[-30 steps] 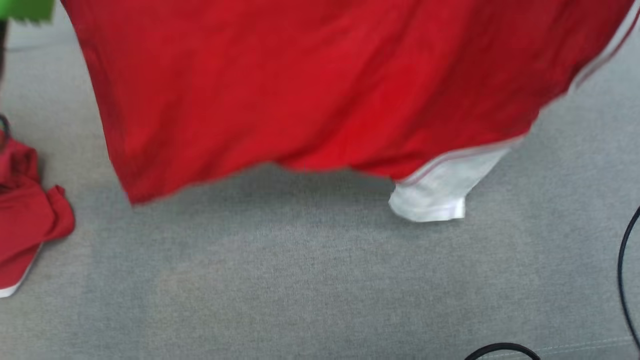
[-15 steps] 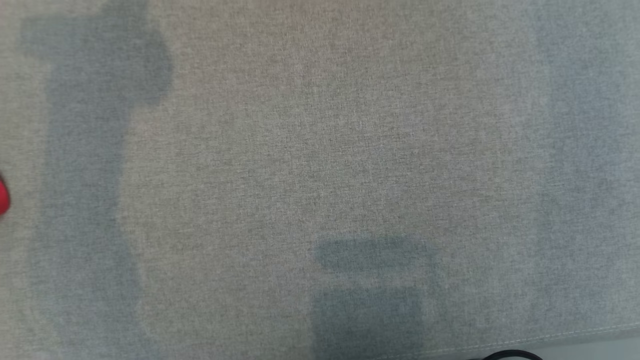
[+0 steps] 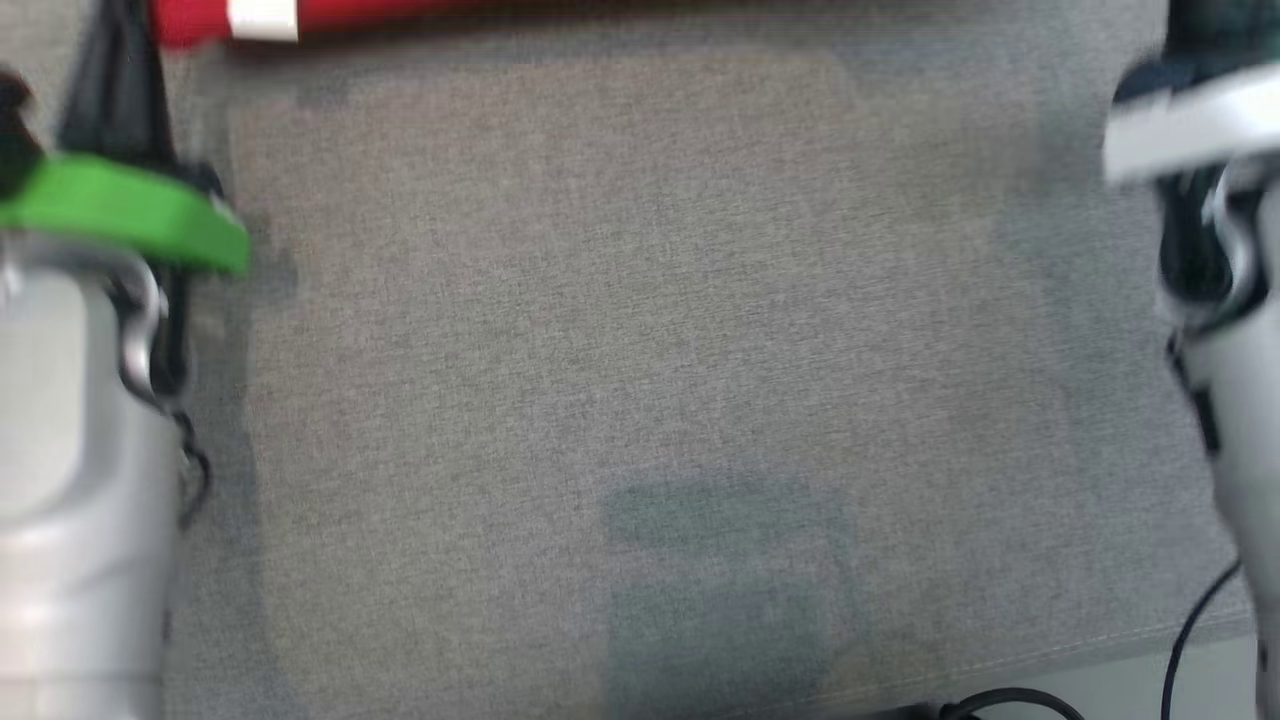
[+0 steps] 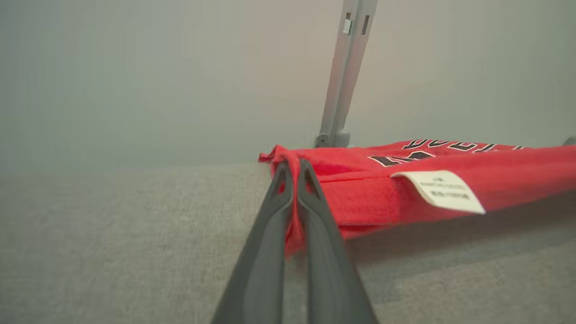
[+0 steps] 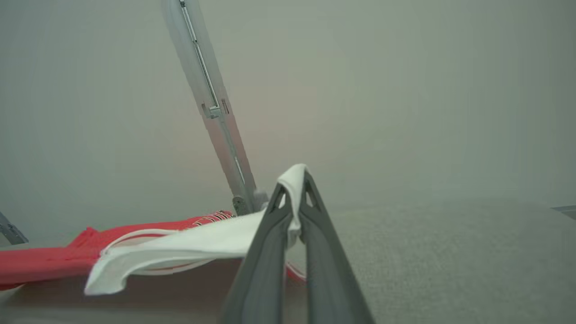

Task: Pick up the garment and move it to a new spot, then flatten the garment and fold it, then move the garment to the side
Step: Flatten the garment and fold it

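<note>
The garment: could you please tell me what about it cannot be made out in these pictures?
- Head view: the garment is cut off by the top edge, leaving a blurred red strip; its spread is unknown.
- Left wrist view: the label print is too small to read; the lettering lies nearly edge-on, illegible.
- Right wrist view: the right gripper hides with its own fingers how much of the white sleeve it pinches.

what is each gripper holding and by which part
Both hold the red garment: the left gripper pinches a bunched red edge, the right gripper pinches its white sleeve.
</note>
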You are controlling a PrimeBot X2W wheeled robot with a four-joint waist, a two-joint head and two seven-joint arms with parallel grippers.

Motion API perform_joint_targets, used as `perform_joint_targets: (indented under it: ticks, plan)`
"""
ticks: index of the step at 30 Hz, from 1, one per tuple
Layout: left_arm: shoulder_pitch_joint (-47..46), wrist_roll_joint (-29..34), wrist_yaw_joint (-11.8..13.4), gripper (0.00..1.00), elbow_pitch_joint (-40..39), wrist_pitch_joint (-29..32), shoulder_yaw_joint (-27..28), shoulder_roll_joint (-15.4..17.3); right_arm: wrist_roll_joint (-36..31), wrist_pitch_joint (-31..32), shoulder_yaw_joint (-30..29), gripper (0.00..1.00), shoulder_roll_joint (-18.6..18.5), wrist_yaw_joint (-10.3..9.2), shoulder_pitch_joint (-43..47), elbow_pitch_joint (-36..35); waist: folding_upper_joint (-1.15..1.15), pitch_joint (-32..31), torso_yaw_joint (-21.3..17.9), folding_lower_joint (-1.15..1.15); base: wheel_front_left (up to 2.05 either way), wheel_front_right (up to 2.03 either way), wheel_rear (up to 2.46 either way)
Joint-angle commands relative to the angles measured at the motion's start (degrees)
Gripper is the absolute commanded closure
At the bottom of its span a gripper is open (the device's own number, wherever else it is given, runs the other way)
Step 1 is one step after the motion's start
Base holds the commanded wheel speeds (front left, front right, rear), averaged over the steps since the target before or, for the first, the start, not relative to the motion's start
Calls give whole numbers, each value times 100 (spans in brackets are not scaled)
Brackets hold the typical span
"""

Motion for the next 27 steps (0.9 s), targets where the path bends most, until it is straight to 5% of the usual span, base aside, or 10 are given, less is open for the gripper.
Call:
perform_joint_targets:
  ticks: [1,6,12,19,27]
  plan:
    - [467,-79,15,100,-43,-2,259,-88,159,-20,-48,100,8,-10,554,-79,0,-488,-31,-1,0,0,0]
    - [1850,-85,15,100,-85,-2,851,-474,539,-20,10,100,111,-11,2047,-104,0,-1134,-170,-1,0,0,0]
    - [3246,54,15,100,-10,-2,925,-859,851,-20,451,100,189,-11,3237,393,0,-1906,-297,-1,0,0,0]
    - [4411,72,14,100,20,3,878,-1027,1125,-20,1218,100,138,-11,4076,963,0,-2812,-336,-1,0,0,0]
    - [5151,-104,14,100,-112,-1,1111,-1223,1233,-20,1367,100,189,-10,4634,1203,0,-3399,-234,-1,0,0,0]
